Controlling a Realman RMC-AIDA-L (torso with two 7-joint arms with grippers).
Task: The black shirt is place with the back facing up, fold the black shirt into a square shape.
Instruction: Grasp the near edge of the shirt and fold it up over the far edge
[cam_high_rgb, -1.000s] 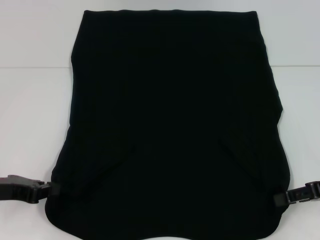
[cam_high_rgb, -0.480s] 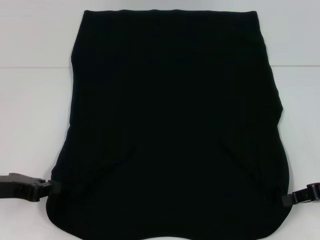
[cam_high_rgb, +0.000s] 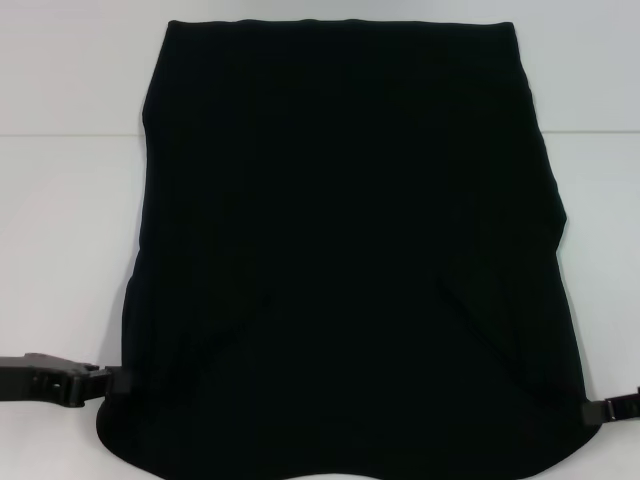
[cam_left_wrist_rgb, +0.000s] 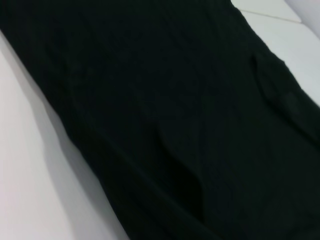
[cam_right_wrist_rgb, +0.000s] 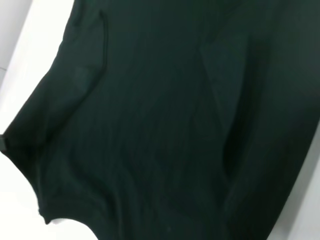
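Shirt (cam_high_rgb: 350, 250) in plain black is lying spread over the white table (cam_high_rgb: 60, 250), its near edge hanging toward the robot and its far edge lying straight. The left gripper (cam_high_rgb: 112, 383) and the right gripper (cam_high_rgb: 590, 410) are each sitting at a near corner of the shirt, seemingly pinching cloth, and both are clenched. If one corner is slipping free or the two arms are lifting unevenly, the fold is likely to come out skewed or bunched.

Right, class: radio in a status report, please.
Left gripper and right gripper at near corners of black shirt. Shirt on table, sleeves folded in. Nothing obstructing.
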